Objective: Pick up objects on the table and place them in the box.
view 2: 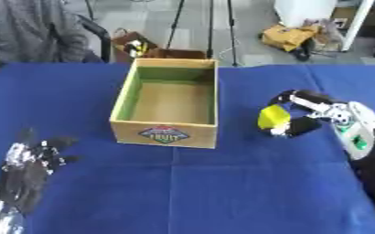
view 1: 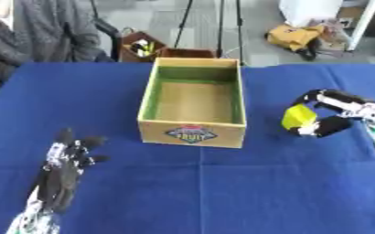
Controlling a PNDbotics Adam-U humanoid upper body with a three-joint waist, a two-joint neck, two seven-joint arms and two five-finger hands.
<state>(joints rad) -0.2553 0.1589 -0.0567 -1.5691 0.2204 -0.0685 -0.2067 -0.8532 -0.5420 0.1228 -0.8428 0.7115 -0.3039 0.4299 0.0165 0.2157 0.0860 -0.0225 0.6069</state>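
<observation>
An open cardboard box [view 1: 193, 132] with a green inner lining stands in the middle of the blue table; nothing shows inside it. To its right, my right hand [view 2: 302, 114] is curled round a small yellow-green object [view 2: 272, 117], pinching it between fingers and thumb just above or on the cloth; I cannot tell which. The object is a little right of the box's right wall. My left hand [view 1: 66, 162] hovers open above the cloth near the lower left corner, fingers pointing up, with nothing in it.
The blue cloth [view 1: 222, 192] covers the whole table. Past the far edge stand a brown crate [view 1: 139, 48] of small items, tripod legs, and a yellow bag [view 1: 296, 35] on the floor. A seated person in grey shows at the upper left.
</observation>
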